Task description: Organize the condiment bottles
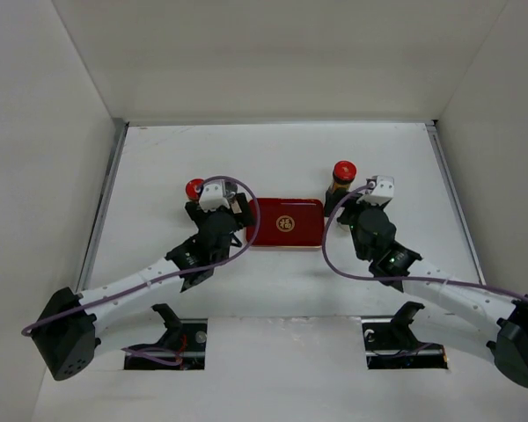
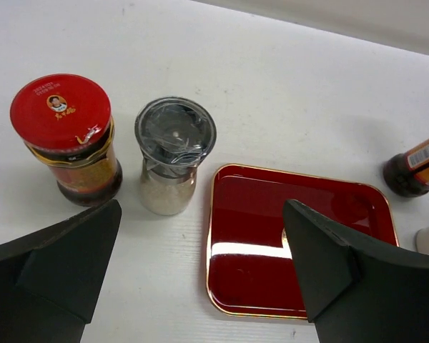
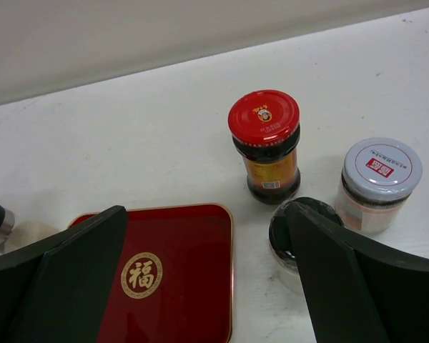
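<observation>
The red-capped jar (image 2: 64,136) and the grey-capped jar (image 2: 173,153) stand close together on the tabletop (image 2: 272,86), left of the tray (image 2: 257,207). My left claw (image 2: 200,214) and right claw (image 3: 207,211) are wide open and empty. Reaching for one jar, I may knock over the other; the gap between them seems narrow, though I cannot judge it well.

Views: one overhead, two wrist.
Overhead looks down from behind; wrist views close, oblique; all share red tray (image 1: 306,230).

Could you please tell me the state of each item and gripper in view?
Left gripper: open, empty.
Right gripper: open, empty.
Left red-capped jar: upright, capped.
Grey-capped jar: upright, capped.
Right red-capped jar: upright, capped.
White-capped jar: upright, capped.
Dark-capped jar: upright, partly hidden.
Tray: empty.
</observation>
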`<move>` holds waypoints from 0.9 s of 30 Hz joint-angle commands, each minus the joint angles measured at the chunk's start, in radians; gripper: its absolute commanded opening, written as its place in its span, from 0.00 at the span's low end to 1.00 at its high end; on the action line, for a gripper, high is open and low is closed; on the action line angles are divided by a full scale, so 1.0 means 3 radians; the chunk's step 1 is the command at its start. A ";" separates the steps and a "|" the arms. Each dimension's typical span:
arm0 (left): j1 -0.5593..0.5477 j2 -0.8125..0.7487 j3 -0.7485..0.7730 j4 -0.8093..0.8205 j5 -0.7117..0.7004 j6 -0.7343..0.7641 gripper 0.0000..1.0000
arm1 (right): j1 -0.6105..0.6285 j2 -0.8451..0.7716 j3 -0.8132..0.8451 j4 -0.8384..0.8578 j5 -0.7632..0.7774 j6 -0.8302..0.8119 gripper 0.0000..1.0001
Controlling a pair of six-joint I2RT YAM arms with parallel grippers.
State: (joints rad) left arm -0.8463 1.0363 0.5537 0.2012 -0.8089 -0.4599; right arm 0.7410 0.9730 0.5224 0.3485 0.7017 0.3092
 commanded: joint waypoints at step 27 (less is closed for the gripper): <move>0.0538 0.0713 0.0547 0.0091 0.0334 0.0444 0.86 | 0.0023 0.0300 0.0099 0.0311 -0.0202 -0.0034 0.84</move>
State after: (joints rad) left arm -0.6987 1.2308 0.6640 0.1917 -0.7120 -0.3401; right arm 0.7410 1.0512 0.5224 0.3775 0.6674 0.3050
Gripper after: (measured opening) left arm 0.856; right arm 0.833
